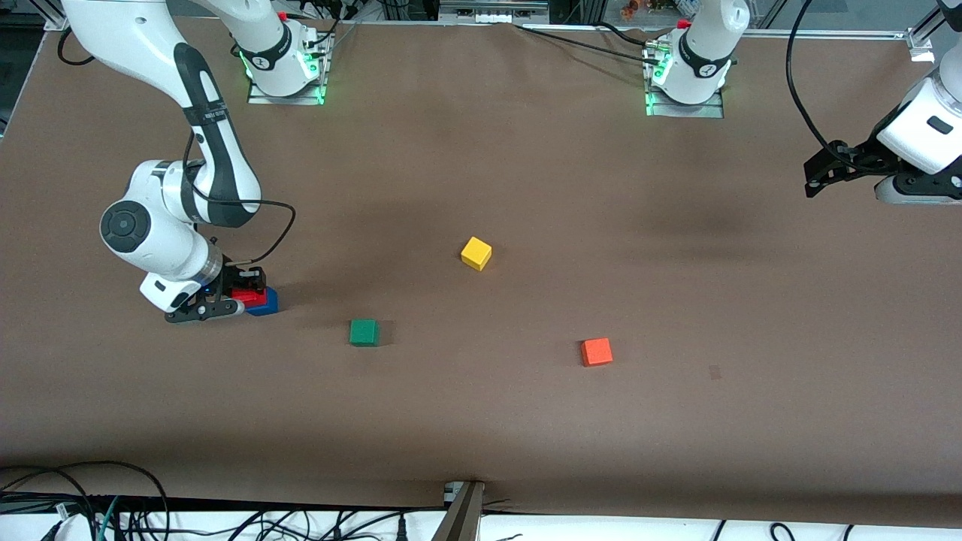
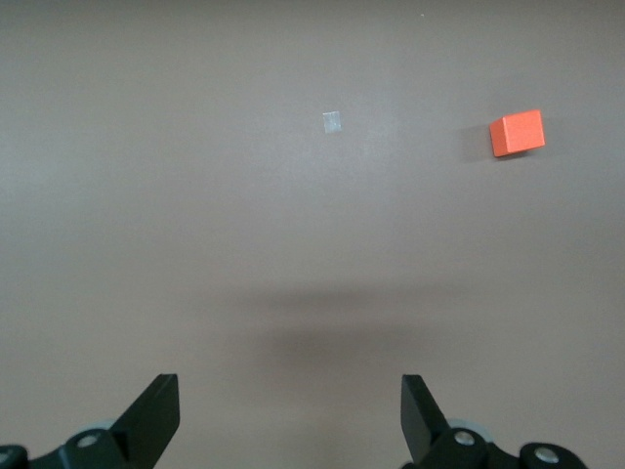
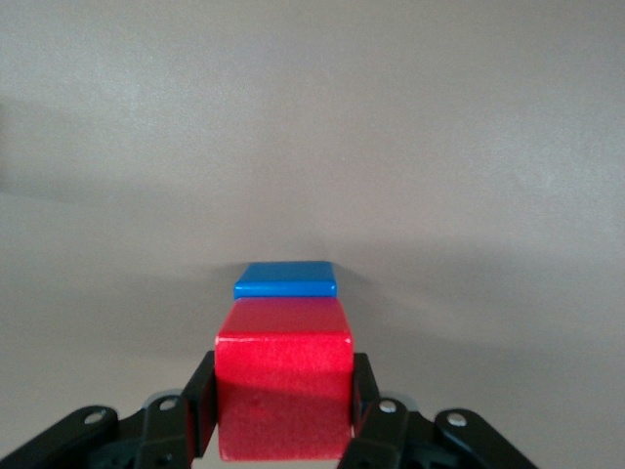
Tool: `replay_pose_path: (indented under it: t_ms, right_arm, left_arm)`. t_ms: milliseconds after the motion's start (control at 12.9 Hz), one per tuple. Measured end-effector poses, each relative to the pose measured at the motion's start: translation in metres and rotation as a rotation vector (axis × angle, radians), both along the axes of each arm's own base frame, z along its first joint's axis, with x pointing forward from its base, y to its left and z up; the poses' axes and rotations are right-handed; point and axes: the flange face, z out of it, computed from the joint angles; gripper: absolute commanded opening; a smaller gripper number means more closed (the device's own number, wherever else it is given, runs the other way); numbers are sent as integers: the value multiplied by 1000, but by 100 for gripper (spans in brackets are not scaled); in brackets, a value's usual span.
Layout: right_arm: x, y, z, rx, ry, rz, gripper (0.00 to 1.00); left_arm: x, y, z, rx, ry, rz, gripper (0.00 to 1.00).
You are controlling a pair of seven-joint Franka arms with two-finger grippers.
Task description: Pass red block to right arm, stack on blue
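Two arms: right end effector [image 1: 239,299] clamps red block [image 1: 250,297] over blue [image 1: 264,303]; left end effector [image 1: 815,176] waits, released.

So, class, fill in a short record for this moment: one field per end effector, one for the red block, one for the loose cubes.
right end effector: shut on red block, low over blue cube
left end effector: open, waiting raised at the left arm's end of the table
red block: partly above blue cube, contact unclear
loose cubes: yellow cube, green cube, orange cube
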Motion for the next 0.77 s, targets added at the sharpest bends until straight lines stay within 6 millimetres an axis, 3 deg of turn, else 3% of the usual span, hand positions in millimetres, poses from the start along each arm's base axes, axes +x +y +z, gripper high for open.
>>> replay_pose_path:
  t_ms: [775]
  right_arm:
    - [0,-3,0,-9,-1,4,6]
  left_arm:
    - [0,0,0,0,0,0,100]
